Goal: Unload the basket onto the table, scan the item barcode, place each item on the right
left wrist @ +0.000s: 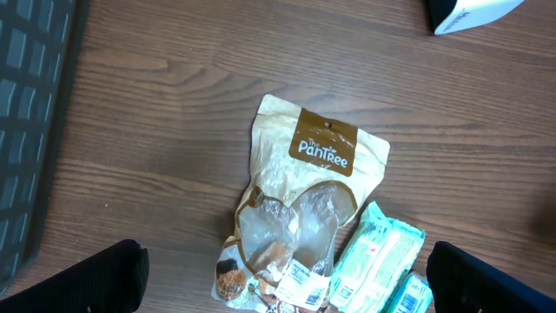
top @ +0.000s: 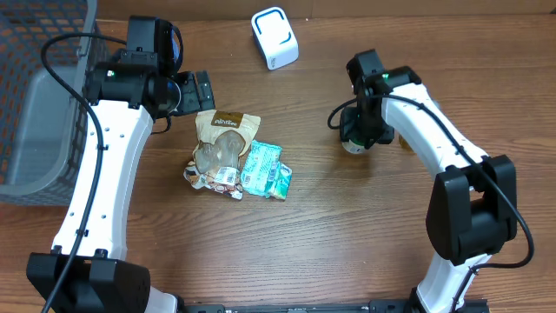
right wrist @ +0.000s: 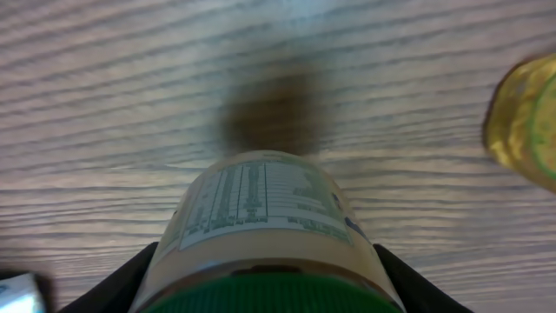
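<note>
My right gripper (top: 357, 139) is shut on a jar (right wrist: 261, 213) with a green lid and a white printed label. Its black fingers (right wrist: 113, 283) press both sides just below the lid. The jar (top: 352, 146) hangs a little above the wood, with a dark shadow under it. The white barcode scanner (top: 274, 37) stands at the back centre and its corner (left wrist: 469, 13) shows in the left wrist view. My left gripper (top: 198, 91) is open and empty, above the "PanTree" snack pouch (left wrist: 304, 191).
The tan pouch (top: 222, 143) lies mid-table with green-white packets (top: 265, 169) against its right side. A grey mesh basket (top: 35, 104) fills the left edge. A yellowish round object (right wrist: 526, 122) sits just right of the jar.
</note>
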Motion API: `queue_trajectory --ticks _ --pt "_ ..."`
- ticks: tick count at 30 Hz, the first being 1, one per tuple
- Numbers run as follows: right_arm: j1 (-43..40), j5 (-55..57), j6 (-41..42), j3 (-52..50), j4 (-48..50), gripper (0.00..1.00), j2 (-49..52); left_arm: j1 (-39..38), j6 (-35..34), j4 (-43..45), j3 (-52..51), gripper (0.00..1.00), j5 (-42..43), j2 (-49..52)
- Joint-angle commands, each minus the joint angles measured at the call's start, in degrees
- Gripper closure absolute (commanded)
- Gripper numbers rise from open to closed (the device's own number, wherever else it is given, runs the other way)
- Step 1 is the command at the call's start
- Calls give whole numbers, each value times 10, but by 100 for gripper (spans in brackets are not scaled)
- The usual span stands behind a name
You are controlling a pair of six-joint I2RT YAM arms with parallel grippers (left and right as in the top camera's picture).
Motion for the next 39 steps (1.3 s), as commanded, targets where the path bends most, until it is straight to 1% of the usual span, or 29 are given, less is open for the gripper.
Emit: queue_trajectory --ticks 1,3,4,5,6,7,8,10,14,18,21,23,24,25,26,27,29,33,36,37,38,39 --pt "-2 -2 4 -34 17 80 -8 -1 -4 2 5 0 4 2" --pt "-2 -2 2 -48 28 73 -8 -1 -4 2 5 0 4 2" --pt "-2 -1 1 -54 34 64 -8 -1 -4 2 5 0 4 2" --pt "-2 2 0 -61 40 51 -8 -1 -4 2 5 0 4 2" --pt "-2 5 0 -65 44 36 -8 -1 -4 2 5 0 4 2" --pt "-2 11 0 -68 45 23 -8 -1 -4 2 5 0 4 2" --pt "-2 15 -1 -68 45 14 -8 -1 -4 2 5 0 4 2" --pt "-2 17 -2 -66 49 8 -8 -1 -4 2 5 0 4 2" --pt "-2 17 -2 -27 28 5 -10 -1 -4 2 5 0 4 2" --pt "0 14 -2 55 -24 5 -10 -1 -4 2 5 0 4 2" --pt "10 -11 2 115 -58 14 -10 -1 -4 2 5 0 4 2" --pt "19 -54 10 140 -70 18 -10 -1 -4 2 5 0 4 2" --pt "24 -79 16 143 -70 18 -10 -1 -4 2 5 0 4 2" --pt "31 -111 17 144 -68 17 -10 -1 -4 2 5 0 4 2" --pt "38 -142 17 143 -67 12 -10 -1 -4 2 5 0 4 2" --pt "45 -166 17 141 -59 1 -10 -1 -4 2 5 0 4 2" --pt "55 -197 17 140 -42 0 -10 -1 -4 2 5 0 4 2" --pt "82 -248 21 132 -42 0 -9 -1 -4 2 5 0 4 2" --pt "112 -223 91 116 -42 15 -9 -1 -4 2 5 0 4 2" --pt "121 -210 105 110 -42 17 -9 -1 -4 2 5 0 4 2" --pt "136 -184 127 101 -41 23 -9 -1 -4 2 5 0 4 2" --pt "148 -162 142 94 -40 27 -9 -1 -4 2 5 0 4 2"
